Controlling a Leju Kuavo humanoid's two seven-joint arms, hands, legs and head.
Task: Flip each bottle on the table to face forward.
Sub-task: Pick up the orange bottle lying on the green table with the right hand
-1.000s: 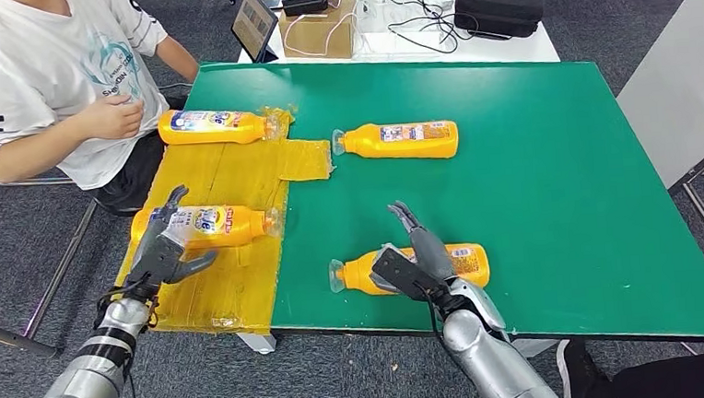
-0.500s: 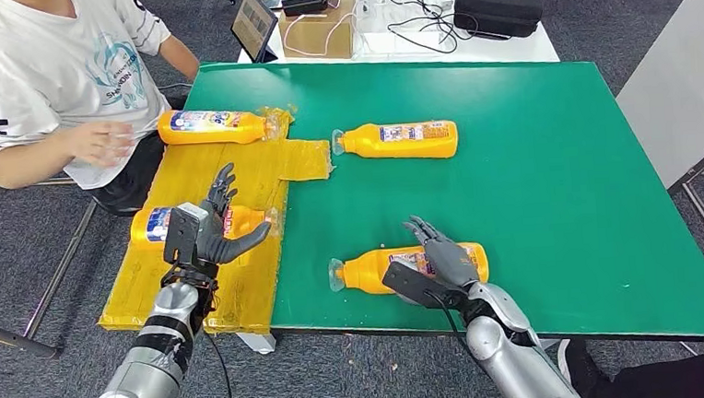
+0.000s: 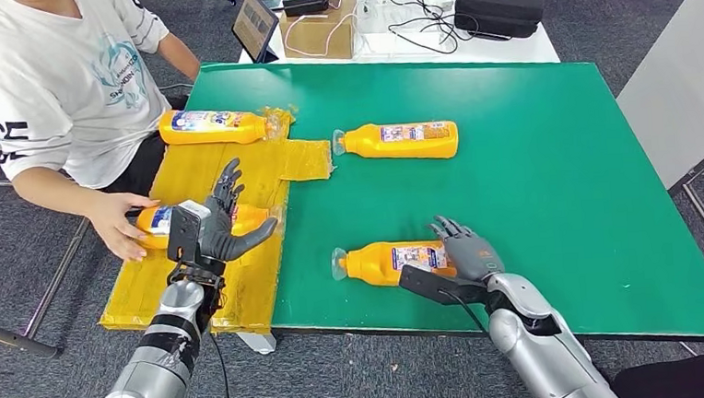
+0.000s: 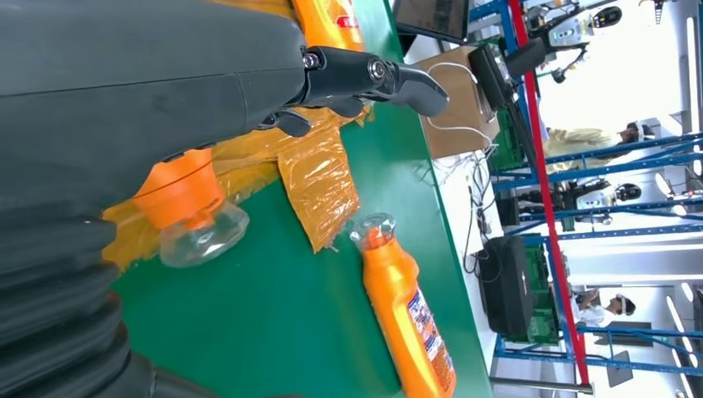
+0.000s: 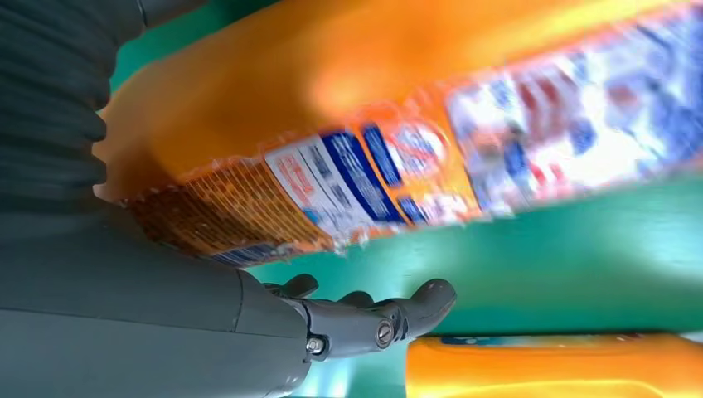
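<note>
Right hand [image 3: 465,252] rests open against the near bottle [image 3: 391,262] on the table [image 3: 550,168]; left hand [image 3: 216,228] hovers, fingers spread, holding nothing.

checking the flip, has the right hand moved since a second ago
Yes. The right hand has shifted right along the near bottle, from its middle to its base end, and lower toward the table near edge.
</note>
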